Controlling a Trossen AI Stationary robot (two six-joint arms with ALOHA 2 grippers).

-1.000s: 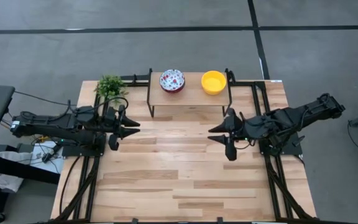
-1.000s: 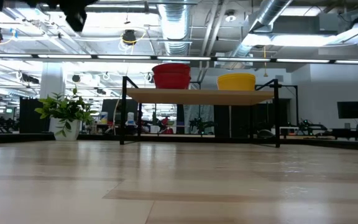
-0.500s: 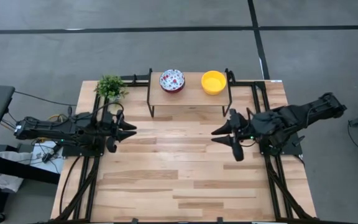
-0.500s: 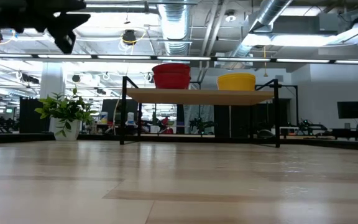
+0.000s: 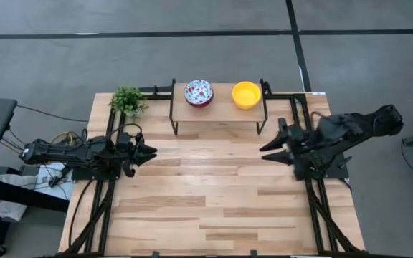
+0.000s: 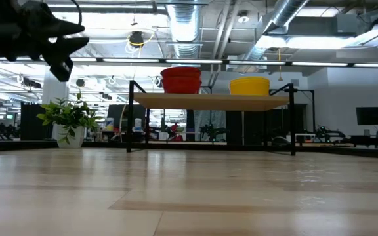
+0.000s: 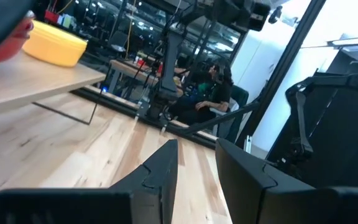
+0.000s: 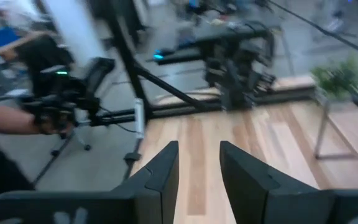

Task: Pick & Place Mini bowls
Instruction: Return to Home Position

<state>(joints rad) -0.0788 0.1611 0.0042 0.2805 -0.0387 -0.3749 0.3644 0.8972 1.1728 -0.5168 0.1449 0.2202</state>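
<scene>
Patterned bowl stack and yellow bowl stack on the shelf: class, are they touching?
Apart. The high view shows bare shelf between the patterned bowl stack and the yellow bowl stack.

Floral bowls (image 5: 198, 92): white, red-and-blue pattern. Yellow bowls (image 5: 246, 94): plain, bright. Plant (image 5: 127, 100): green.

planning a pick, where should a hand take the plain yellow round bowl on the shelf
Probably pinch the rim of the plain yellow round bowl from straight above, one finger inside: it sits upright, mouth up, on the wooden shelf.
</scene>
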